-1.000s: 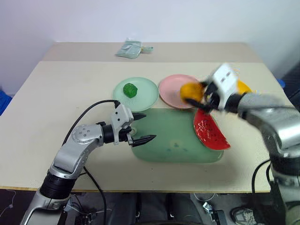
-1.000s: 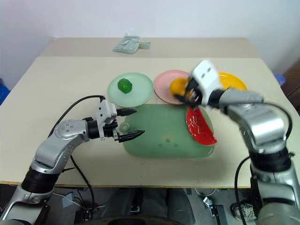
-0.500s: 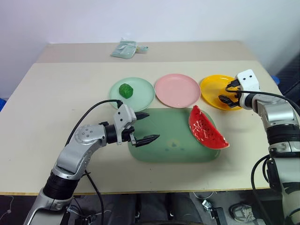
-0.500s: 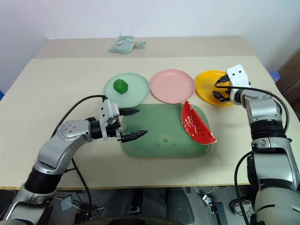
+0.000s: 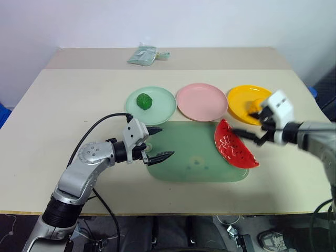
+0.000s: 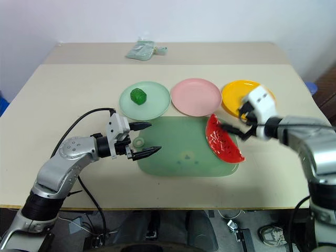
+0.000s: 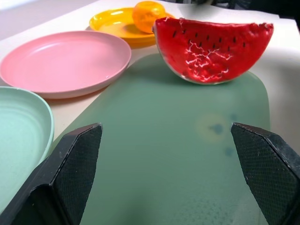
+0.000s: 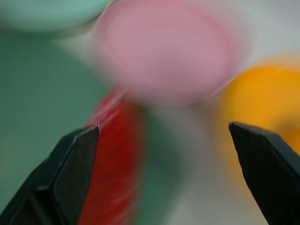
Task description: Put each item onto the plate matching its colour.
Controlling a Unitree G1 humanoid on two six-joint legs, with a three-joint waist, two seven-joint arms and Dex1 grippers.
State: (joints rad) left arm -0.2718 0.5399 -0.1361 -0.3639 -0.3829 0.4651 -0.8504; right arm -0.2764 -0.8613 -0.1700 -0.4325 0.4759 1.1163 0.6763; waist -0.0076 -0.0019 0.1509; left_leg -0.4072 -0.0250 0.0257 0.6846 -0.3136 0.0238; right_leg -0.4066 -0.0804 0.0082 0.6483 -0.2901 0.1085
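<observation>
The dark green bumpy lump (image 5: 145,101) is being carried by the mint green plate (image 5: 163,107), just off its centre. The orange-yellow ball (image 7: 148,15) is being borne by the yellow plate (image 5: 240,100), partly hidden in the head views behind the right gripper (image 5: 251,135). The pink plate (image 5: 202,101), set between the other two, is being left bare. The red watermelon slice (image 5: 233,150) is being supported on the right-hand end of the green tray (image 5: 189,155), near the pink and yellow plates and touching neither.

The left gripper (image 5: 155,143) is being held above the tray's left end, its fingers spread wide and nothing being gripped. The right gripper is being held just beside the slice, between it and the yellow plate, its fingers likewise parted and nothing being gripped.
</observation>
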